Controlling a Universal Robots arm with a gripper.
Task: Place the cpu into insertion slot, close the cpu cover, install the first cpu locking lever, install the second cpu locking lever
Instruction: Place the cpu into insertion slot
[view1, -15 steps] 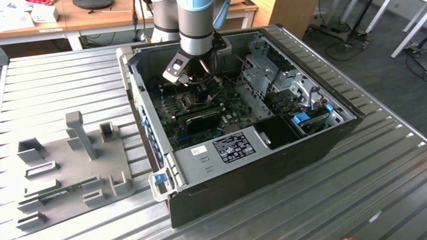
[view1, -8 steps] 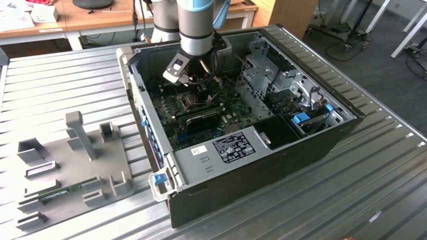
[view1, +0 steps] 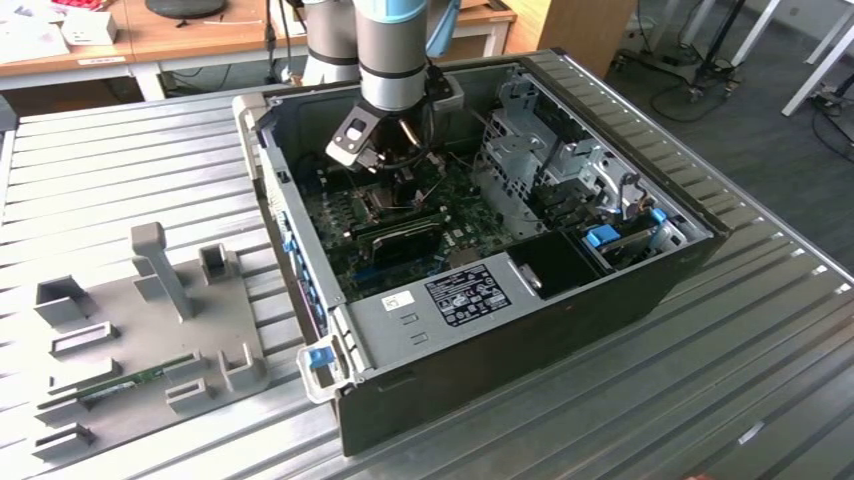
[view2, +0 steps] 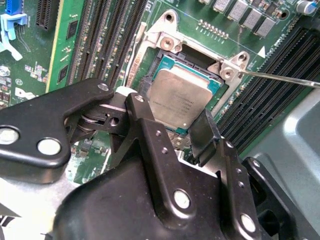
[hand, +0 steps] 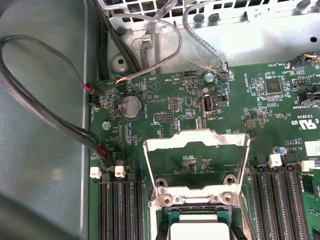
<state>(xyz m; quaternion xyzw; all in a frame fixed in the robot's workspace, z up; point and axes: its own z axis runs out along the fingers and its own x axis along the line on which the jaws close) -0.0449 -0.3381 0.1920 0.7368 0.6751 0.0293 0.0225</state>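
Note:
My gripper (view1: 380, 172) reaches down into the open computer case over the green board. The cpu (view2: 175, 97), a flat square chip with a dull silver top, lies in the insertion slot (view2: 192, 56), level with its dark frame. The black fingers (view2: 145, 117) stand against two opposite edges of the cpu, and the gripper (view2: 172, 119) looks shut on it. The cpu cover (hand: 196, 136), a thin silvery frame with a big window, is swung open and lies back on the board beyond the cpu (hand: 199, 231). A thin metal locking lever (view2: 280, 78) sticks out beside the slot, unlatched.
Long black memory slots (view2: 100, 45) run along both sides of the socket. Loose cables (hand: 45, 115) loop by the case wall. A metal drive cage (view1: 547, 160) fills the case at the exterior view's right. A grey fixture plate (view1: 147, 330) lies on the table at its left.

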